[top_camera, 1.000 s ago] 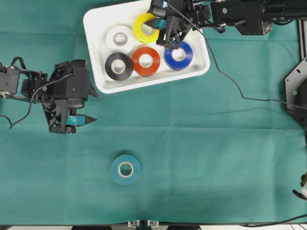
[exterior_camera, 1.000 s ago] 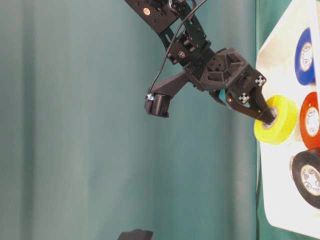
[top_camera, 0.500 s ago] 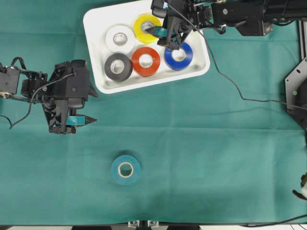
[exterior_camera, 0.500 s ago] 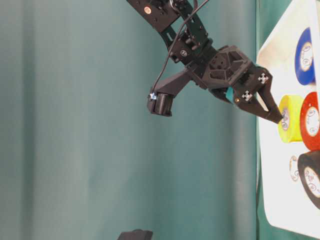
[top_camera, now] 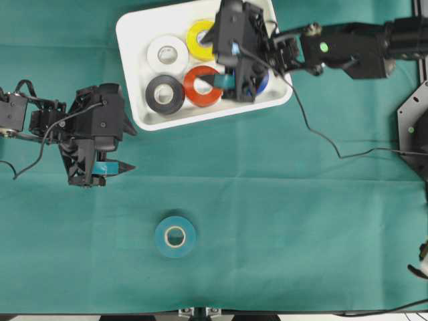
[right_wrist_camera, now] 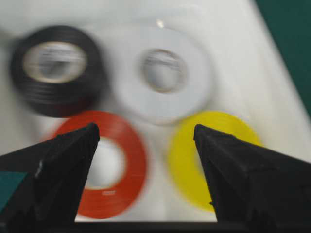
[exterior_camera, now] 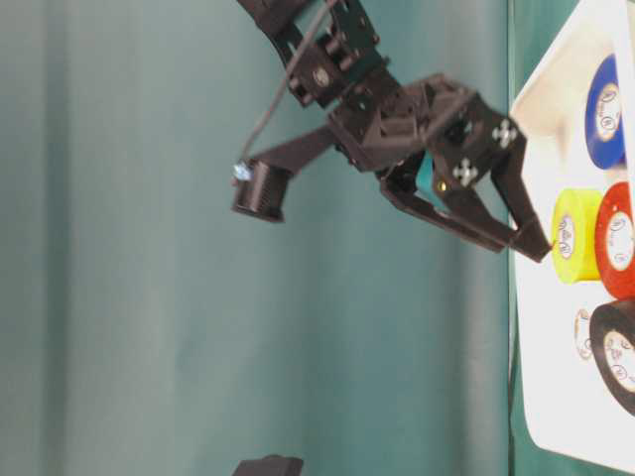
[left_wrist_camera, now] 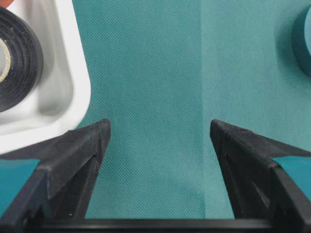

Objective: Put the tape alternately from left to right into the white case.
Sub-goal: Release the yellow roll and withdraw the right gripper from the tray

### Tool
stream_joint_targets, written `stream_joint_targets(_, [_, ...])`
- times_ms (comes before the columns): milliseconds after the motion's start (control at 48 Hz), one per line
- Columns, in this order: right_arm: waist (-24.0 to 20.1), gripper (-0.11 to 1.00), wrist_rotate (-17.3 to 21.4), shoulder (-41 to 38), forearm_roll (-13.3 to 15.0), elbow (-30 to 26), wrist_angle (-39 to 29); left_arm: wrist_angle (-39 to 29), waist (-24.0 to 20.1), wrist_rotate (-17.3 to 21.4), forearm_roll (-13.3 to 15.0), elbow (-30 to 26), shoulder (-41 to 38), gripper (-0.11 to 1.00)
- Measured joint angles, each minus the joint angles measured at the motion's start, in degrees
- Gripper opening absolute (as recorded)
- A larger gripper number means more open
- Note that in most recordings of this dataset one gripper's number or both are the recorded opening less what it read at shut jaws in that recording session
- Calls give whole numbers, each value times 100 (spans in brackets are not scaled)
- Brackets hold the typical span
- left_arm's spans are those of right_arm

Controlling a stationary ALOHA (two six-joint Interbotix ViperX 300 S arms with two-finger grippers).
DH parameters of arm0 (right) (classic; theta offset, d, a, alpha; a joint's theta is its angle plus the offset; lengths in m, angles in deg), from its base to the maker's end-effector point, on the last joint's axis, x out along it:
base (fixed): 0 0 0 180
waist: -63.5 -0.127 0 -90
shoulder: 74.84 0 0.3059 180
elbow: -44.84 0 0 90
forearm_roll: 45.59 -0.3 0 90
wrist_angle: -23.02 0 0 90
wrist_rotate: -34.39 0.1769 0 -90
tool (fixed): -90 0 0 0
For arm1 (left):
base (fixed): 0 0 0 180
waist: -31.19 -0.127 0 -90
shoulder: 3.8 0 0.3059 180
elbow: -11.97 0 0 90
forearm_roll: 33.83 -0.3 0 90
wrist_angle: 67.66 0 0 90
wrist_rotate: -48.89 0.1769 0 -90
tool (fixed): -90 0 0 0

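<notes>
No brand name or readable writing shows anywhere; the pale cores of the rolls carry faint print that is too small and, in the right wrist view, too blurred to read.

The white case (top_camera: 137, 40) lies at the top of the green cloth (top_camera: 281, 200). Inside it sit the white roll (top_camera: 167, 53), the yellow roll (top_camera: 198, 37), the black roll (top_camera: 165, 92) and the red roll (top_camera: 200, 85). The blue roll (top_camera: 262, 80) is also in the case, just right of the red one, but is almost wholly hidden under the right arm; only a sliver shows from overhead, and the table-level view cuts it at the frame edge. The teal roll (top_camera: 175, 236) lies alone on the cloth, well below the case.

The right gripper (top_camera: 231, 80) hangs over the case between the red and yellow rolls, jaws spread wide with nothing between them. The left gripper (top_camera: 119, 167) hovers over bare cloth just left of the case's lower-left corner, jaws apart and empty; its wrist view clips the black roll and the teal roll at the frame edges.
</notes>
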Motion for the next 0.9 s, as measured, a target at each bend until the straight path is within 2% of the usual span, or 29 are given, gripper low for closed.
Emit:
stream_joint_targets(229, [-659,86,0,229,0,246,0,0,0,-9,0,0,0,38])
stream_joint_targets(479, [-1187,86,-9,237,9,352,9,0,0,0,0,0,0,38])
stream_joint_targets(896, [-1503,86,18,237,-26,431,9,0,0,0,-9,0,0,38])
